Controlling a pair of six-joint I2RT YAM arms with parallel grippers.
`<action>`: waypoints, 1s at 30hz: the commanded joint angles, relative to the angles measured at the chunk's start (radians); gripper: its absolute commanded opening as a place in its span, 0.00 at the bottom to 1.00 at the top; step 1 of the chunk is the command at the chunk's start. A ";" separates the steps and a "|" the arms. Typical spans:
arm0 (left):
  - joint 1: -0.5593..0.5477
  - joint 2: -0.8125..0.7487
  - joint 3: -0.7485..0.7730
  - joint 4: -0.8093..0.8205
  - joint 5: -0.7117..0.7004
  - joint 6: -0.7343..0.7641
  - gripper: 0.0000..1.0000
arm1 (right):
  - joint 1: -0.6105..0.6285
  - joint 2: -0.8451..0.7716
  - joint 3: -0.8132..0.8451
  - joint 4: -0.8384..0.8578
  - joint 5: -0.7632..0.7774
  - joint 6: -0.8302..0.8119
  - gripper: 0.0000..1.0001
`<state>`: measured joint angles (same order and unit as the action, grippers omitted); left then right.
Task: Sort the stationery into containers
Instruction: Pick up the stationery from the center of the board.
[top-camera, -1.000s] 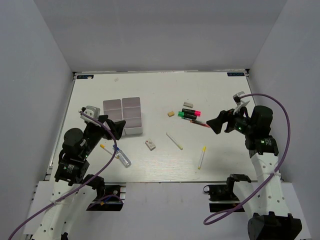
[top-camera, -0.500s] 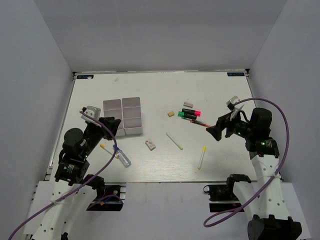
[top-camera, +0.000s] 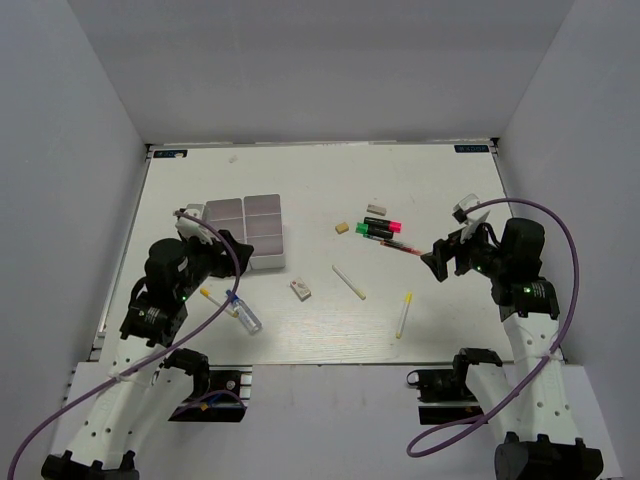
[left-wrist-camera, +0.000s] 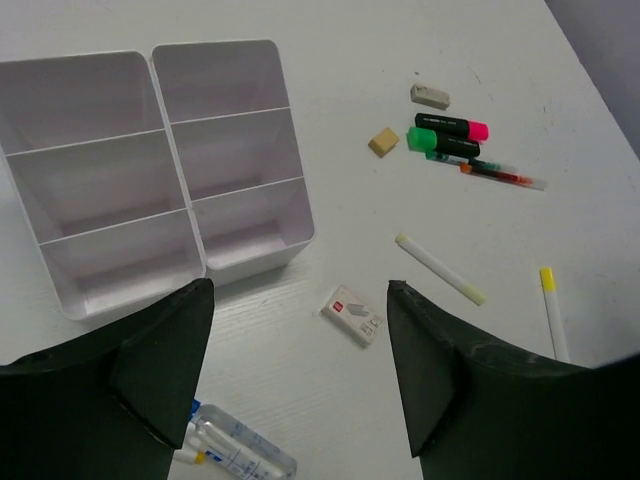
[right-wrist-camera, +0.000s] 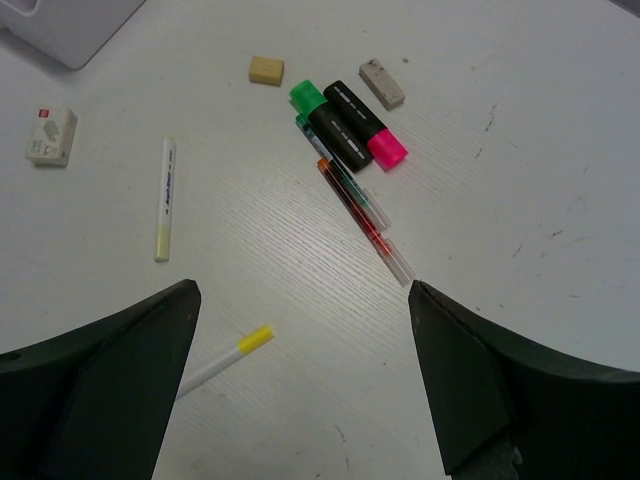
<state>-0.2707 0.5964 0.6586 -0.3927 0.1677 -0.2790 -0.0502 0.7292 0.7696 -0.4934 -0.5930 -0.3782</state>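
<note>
0 sorted: tray (left-wrist-camera: 178, 160) w/ 6 empty compartments, stationery (top-camera: 381, 224) all loose on the table; L gripper (left-wrist-camera: 298, 330) & R gripper (right-wrist-camera: 300, 300) jaws wide open, holding nothing.

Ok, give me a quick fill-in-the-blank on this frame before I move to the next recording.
The tray has ___ compartments, all empty.
The green highlighter lies beside a ___-tipped one.
The left end effector and right end effector are open and each hold ___.
Missing words: six; pink; nothing.
</note>
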 joint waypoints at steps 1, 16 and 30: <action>-0.002 -0.006 0.010 -0.008 -0.034 -0.057 0.80 | 0.004 -0.017 0.007 0.041 0.042 -0.027 0.90; -0.012 0.164 0.050 -0.281 -0.260 -0.448 0.66 | 0.012 0.271 0.085 0.021 -0.120 -0.110 0.15; -0.021 0.368 0.033 -0.509 -0.362 -0.594 0.60 | 0.019 0.185 0.034 0.164 -0.140 -0.027 0.50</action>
<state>-0.2855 0.9424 0.6655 -0.8375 -0.1562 -0.8379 -0.0368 0.9363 0.8135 -0.4011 -0.6933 -0.4297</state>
